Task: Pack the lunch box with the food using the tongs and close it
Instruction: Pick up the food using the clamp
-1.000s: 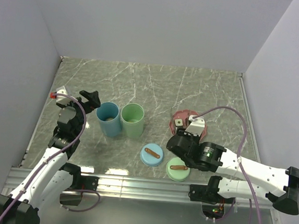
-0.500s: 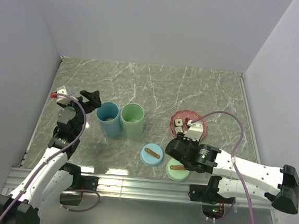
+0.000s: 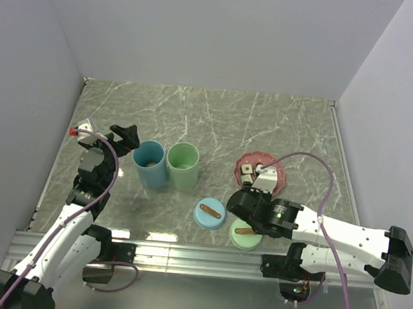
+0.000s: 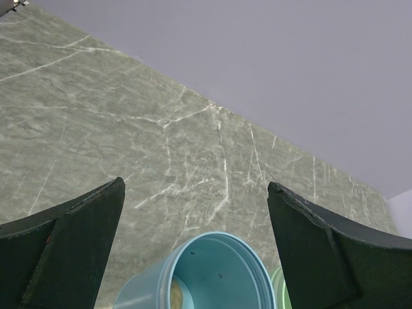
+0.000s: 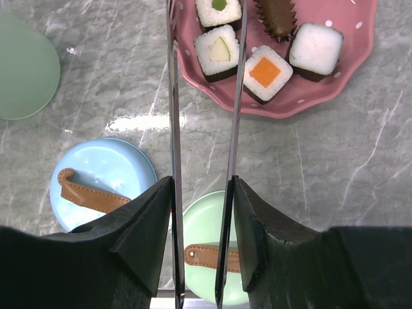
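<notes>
My right gripper [image 5: 201, 187] is shut on the grey metal tongs [image 5: 172, 96]. Their two thin arms run up out of the frame's top, so the tips are hidden. Between the arms lies a white sushi square with a green centre [image 5: 219, 51]; touching or not I cannot tell. An orange-topped square [image 5: 266, 72], a plain white one [image 5: 315, 48] and a brown spiky piece [image 5: 275, 18] share the pink dotted plate [image 5: 302, 98]. The lunch box is a blue cup [image 3: 150, 162] and a green cup [image 3: 182, 165], both uncovered. My left gripper [image 4: 194, 184] stands open to the left of the blue cup [image 4: 212, 270].
A blue lid [image 5: 103, 183] and a green lid [image 5: 206, 225], each with a brown leather strap, lie on the marble table under my right gripper. Something tan shows at the bottom of the blue cup. Grey walls stand close on the left, right and far sides.
The right arm has come down a little, with the tongs still in its jaws, now squeezed slightly narrower. The left arm has not moved.
</notes>
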You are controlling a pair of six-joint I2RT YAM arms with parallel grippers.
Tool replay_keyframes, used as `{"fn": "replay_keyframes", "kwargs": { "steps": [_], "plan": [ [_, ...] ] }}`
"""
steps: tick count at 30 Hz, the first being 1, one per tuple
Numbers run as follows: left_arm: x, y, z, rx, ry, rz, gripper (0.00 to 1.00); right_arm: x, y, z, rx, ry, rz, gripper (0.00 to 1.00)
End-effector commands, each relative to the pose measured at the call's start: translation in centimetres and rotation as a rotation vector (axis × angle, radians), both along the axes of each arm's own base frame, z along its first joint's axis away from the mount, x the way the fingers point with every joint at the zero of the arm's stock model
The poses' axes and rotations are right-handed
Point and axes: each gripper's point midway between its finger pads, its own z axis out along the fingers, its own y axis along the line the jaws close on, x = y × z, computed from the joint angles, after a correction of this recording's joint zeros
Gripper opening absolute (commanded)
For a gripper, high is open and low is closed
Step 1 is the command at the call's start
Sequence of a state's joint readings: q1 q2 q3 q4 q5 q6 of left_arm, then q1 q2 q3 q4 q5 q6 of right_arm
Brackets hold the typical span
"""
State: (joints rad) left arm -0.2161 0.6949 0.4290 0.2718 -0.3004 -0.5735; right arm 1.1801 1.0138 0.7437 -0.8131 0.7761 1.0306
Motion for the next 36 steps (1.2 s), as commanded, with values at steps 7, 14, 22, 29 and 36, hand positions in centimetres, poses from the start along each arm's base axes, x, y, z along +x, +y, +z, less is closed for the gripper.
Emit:
{"fn": "replay_keyframes", "kwargs": {
  "steps": [7, 14, 22, 29, 36],
  "plan": [
    [-0.2, -0.1, 1.2, -0.025, -0.049, -0.011, 0.99, 0.8, 0.3, -0.2, -0.009, -0.022, -0.025, 0.45],
    [-0.3, -0.1, 1.3, -0.026, -0.051, -0.010, 0.99, 0.9, 0.4, -1.0, -0.014, 0.006, -0.018, 0.44],
    [-0.3, -0.1, 1.2, -0.024, -0.049, -0.010, 0.99, 1.6, 0.1, -1.8, -0.036, 0.025, -0.037, 0.42],
    [-0.3, 0.0, 1.2, -0.024, -0.049, -0.005, 0.99, 2.6, -0.6, 0.7, -0.057, -0.029, -0.081, 0.36],
    [-0.4, 0.1, 1.2, -0.024, -0.048, -0.002, 1.00, 4.3, 0.3, 4.7, -0.032, -0.115, -0.065, 0.35]
  ]
}}
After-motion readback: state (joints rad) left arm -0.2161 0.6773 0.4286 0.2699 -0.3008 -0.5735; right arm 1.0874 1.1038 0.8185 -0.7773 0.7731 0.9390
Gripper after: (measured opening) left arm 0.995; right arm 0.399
